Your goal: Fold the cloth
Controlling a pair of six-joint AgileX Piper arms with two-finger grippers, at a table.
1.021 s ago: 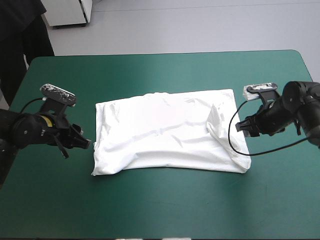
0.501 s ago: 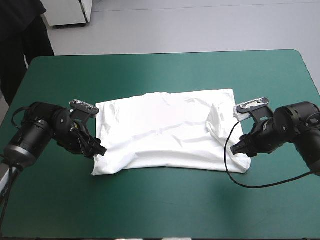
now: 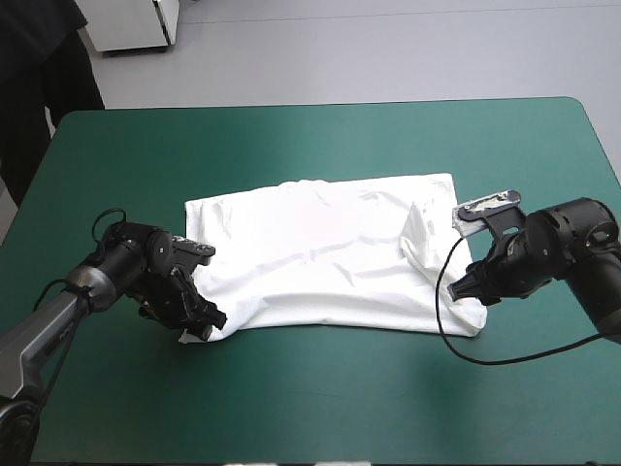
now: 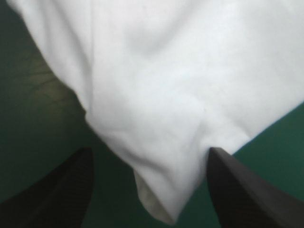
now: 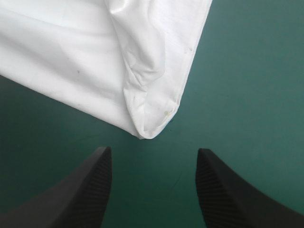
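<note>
The white T-shirt (image 3: 320, 257) lies folded into a wide rectangle across the middle of the teal-green cover (image 3: 310, 146). A small ridge of fabric (image 3: 417, 231) stands up near its right end. My left gripper (image 3: 207, 324) is low at the shirt's near-left corner. In the left wrist view it (image 4: 149, 152) is open, and the shirt's (image 4: 180, 71) corner hangs down between the fingers. My right gripper (image 3: 466, 289) sits at the near-right corner. It (image 5: 153, 151) is open too, with the T-shirt's (image 5: 71, 61) rounded corner just ahead of the fingertips, not between them.
Bare teal-green cover surrounds the shirt on every side, narrowest along the far edge. The right arm reaches in from close to the table's right edge (image 3: 611, 165).
My left gripper has swung right and toward the near side, from beside the shirt's left edge to its near-left corner. The right gripper moved level toward the near-right corner earlier and has since held still.
</note>
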